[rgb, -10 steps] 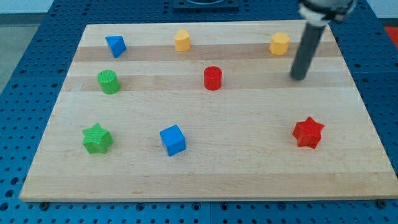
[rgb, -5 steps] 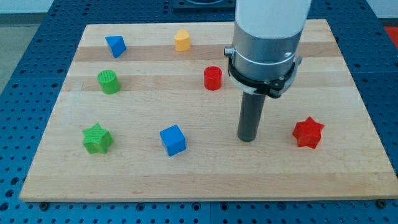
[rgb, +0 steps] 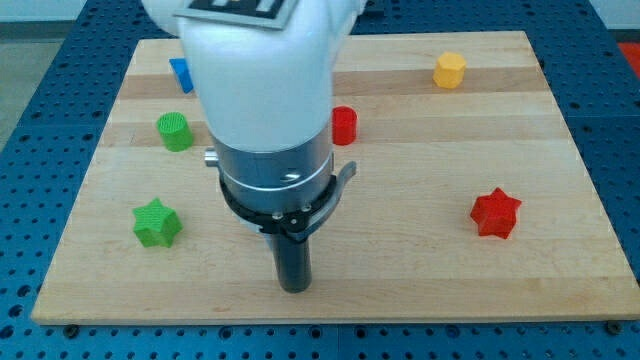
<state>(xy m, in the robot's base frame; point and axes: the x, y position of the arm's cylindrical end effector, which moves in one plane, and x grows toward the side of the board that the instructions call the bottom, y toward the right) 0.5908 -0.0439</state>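
My tip (rgb: 294, 288) is seen on the pale wooden board (rgb: 560, 270) by its near edge, touching no block that shows. The blue block is nearest, almost hidden behind the arm. No jaws are carried, only a bare rod.

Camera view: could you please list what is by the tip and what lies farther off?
Near: my tip, touching no visible block; blue block, nearest, almost hidden behind the arm.
Farther: red star; red cylinder; green cylinder; yellow block; green star, to the left; wooden board.
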